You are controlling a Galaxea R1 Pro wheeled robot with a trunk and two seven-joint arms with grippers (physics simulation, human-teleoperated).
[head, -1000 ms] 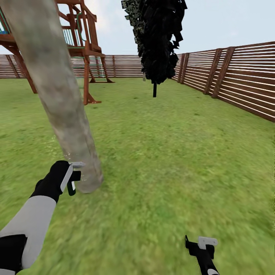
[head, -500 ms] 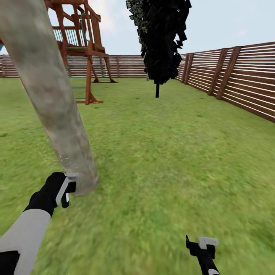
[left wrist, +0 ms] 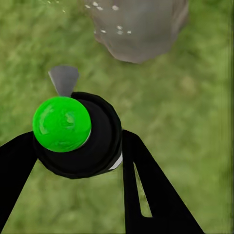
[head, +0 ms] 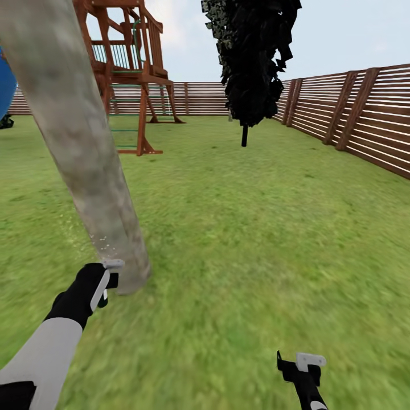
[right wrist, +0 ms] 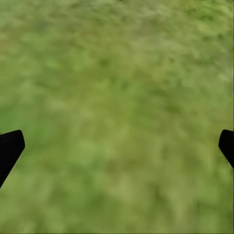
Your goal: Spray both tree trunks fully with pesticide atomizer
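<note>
While my left gripper (left wrist: 80,161) is clamped on the atomizer (left wrist: 75,134), a black round body with a green cap and a grey nozzle tab, its two black fingers (left wrist: 146,190) press the body from either side, and the nozzle points toward the foot of the trunk (left wrist: 136,29). From the head camera the left gripper (head: 105,279) sits low, just beside the base of the thick mottled grey-tan trunk (head: 85,154), which leans up and out of frame at upper left. White specks of pesticide (head: 103,244) dot the lower trunk and drift over the grass (head: 256,239) beside it; the wrist camera shows the same specks (left wrist: 109,19) on the bark. My right gripper (head: 300,364) hangs well apart at lower right, fingers spread wide and holding nothing, with fingertips (right wrist: 9,146) at the edges of its camera's view over bare grass (right wrist: 117,107). Farther off stand a wooden play tower (head: 128,74), a dark-leaved thin tree (head: 250,62) and the slatted fence (head: 353,114)
</note>
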